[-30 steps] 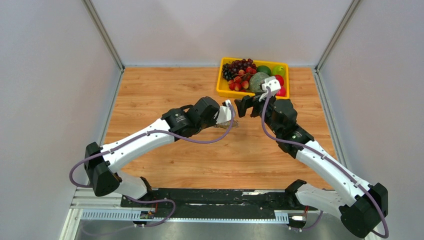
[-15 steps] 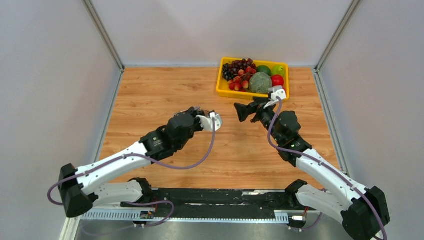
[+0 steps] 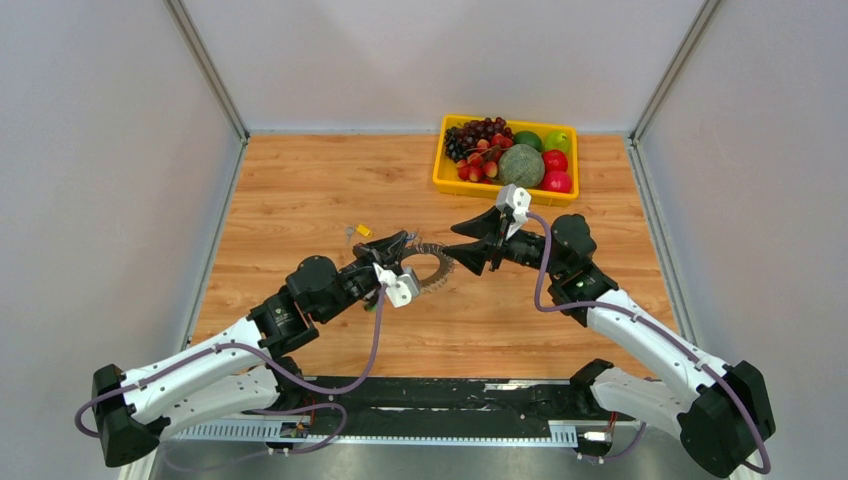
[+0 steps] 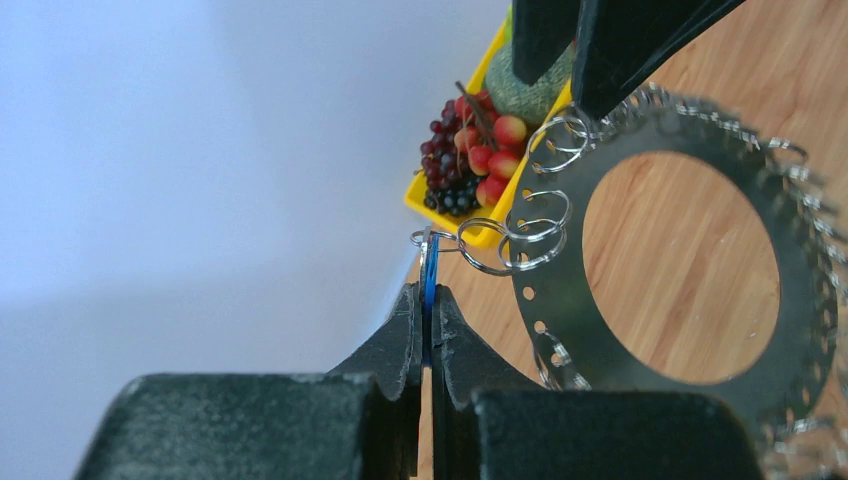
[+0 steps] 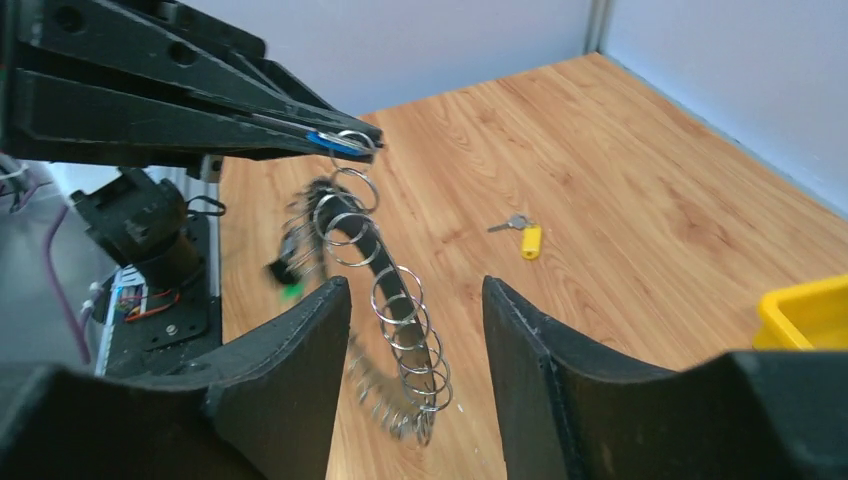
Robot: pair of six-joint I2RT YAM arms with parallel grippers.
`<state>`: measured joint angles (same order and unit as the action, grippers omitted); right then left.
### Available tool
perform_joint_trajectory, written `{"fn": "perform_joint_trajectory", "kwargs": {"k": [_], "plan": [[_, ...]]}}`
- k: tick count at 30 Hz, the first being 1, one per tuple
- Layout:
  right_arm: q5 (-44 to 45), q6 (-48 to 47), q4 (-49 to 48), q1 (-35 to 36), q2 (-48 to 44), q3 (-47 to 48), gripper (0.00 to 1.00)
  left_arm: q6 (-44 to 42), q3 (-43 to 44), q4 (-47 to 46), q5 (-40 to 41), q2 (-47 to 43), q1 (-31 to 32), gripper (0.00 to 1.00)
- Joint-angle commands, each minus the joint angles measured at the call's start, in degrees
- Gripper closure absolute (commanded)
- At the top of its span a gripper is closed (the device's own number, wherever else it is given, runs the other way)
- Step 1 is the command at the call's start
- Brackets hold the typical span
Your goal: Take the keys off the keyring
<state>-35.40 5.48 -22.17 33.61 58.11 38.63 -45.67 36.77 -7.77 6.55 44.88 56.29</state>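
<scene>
The keyring [image 3: 438, 275] is a flat dark grey ring fringed with silvery loops, hanging in the air over the table's middle. My left gripper [image 3: 398, 242] is shut on a blue-headed key [image 4: 430, 268] that is linked to the keyring [image 4: 560, 300] by a small chain of loops. My right gripper [image 5: 415, 284] stands open, its two fingers on either side of the keyring's [image 5: 398, 300] looped rim without touching it. Green and black keys [image 5: 288, 272] dangle blurred from the ring's far side. A yellow-headed key [image 3: 361, 230] lies loose on the table.
A yellow tray [image 3: 438, 181] of fruit stands at the back right of the wooden table. Grey walls close in the left, right and back sides. The loose yellow key [image 5: 529, 240] lies beyond the ring in the right wrist view.
My left arm has risen a little, with the keyring trailing from the key it holds. My right gripper has moved across to the ring's rim, and its fingers have narrowed.
</scene>
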Motion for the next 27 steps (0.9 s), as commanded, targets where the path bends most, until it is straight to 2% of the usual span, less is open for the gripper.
{"fn": "perform_joint_trajectory", "kwargs": {"k": [1, 7, 14, 27], "plan": [[-8.0, -2.2, -2.4, 0.8, 0.1, 3.3, 0.46, 2.1, 2.0, -3.4, -5.4, -1.3, 0.1, 1.00], [-7.8, -2.6, -2.8, 2.4, 0.8, 3.9, 0.51, 2.0, 1.9, -2.7, -7.4, -1.6, 0.2, 1.00], [-7.6, -1.9, -4.9, 3.2, 1.6, 3.7, 0.61, 2.1, 1.9, -2.2, -8.7, -1.4, 0.2, 1.00], [-7.2, -2.5, -4.6, 3.3, 2.1, 3.9, 0.64, 1.5, 1.9, -1.7, -10.0, -1.2, 0.1, 1.00]]}}
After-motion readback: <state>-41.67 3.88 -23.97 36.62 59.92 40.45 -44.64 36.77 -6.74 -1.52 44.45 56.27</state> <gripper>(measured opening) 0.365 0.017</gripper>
